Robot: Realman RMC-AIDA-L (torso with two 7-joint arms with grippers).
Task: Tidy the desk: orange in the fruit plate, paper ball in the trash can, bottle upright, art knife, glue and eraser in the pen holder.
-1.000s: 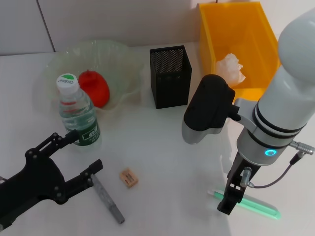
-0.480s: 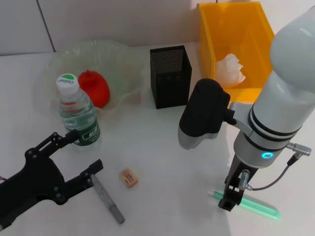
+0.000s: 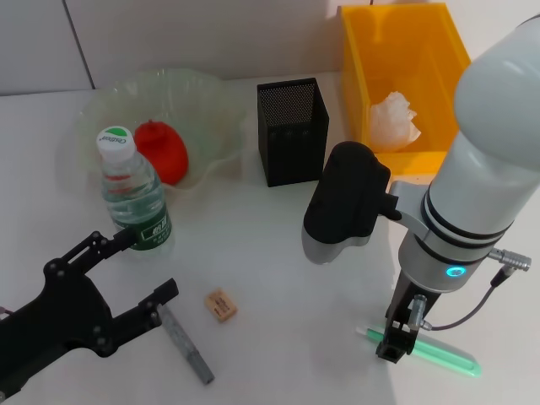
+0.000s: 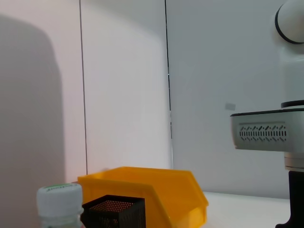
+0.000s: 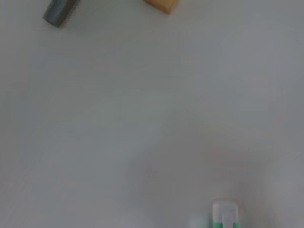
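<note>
The art knife lies on the bench at near right; the right tool (image 3: pixel 393 346) stays low over it, grip state impossible to tell. Pickup looks imminent. The left tool (image 3: pixel 126 274) hangs released beside the grey stick.

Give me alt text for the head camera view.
The right gripper hangs over a green art knife on a white desk; the left gripper is open beside the upright bottle, with the eraser and grey stick loose.
</note>
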